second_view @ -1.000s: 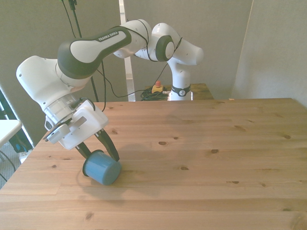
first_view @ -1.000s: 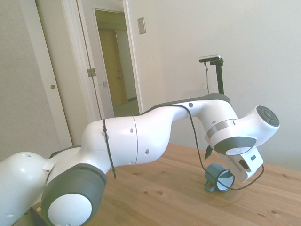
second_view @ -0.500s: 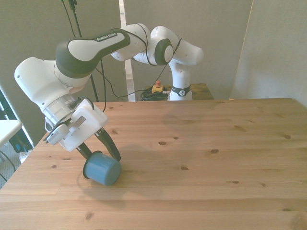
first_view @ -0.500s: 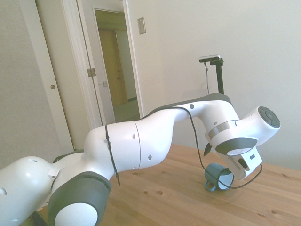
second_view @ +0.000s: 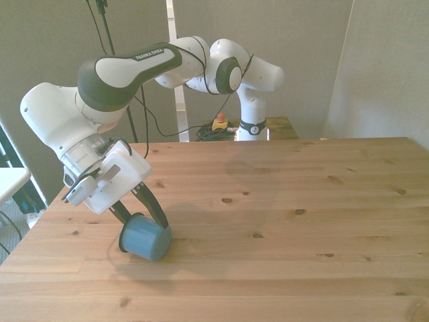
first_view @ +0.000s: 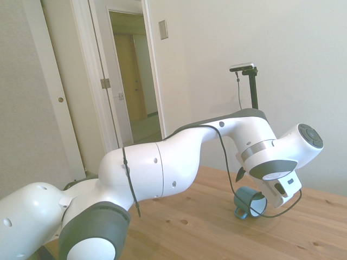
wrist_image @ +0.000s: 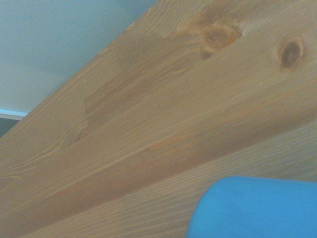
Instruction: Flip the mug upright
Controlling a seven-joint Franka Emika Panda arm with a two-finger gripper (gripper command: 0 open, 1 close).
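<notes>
front view: wooden table [second_view: 281,201] bare around the claw [second_view: 142,216], knots in the planks off toward the front view's right. beyond the table's far edge, well away from the claw, a small red-and-yellow object [second_view: 218,123] sits among dark cables. nothing stands between the claw and the mug [second_view: 144,237].

mug lies tilted on its side, directly under the claw, low at the table surface near the front view's left edge; whether it touches the wood, cannot tell. closed base faces the camera. side view: white interior and dark rim of the mug [first_view: 249,202] show, loop handle on its lower side.

arm [second_view: 127,74] arches over from the base, wrist pitched down and outward, white hand body tilted. two dark fingers [second_view: 156,211] straddle the mug, open near the rim.

writing on the dark forearm cover reads "franka emika".

wrist view: blurred blue mug wall [wrist_image: 257,208] against wood grain.
</notes>
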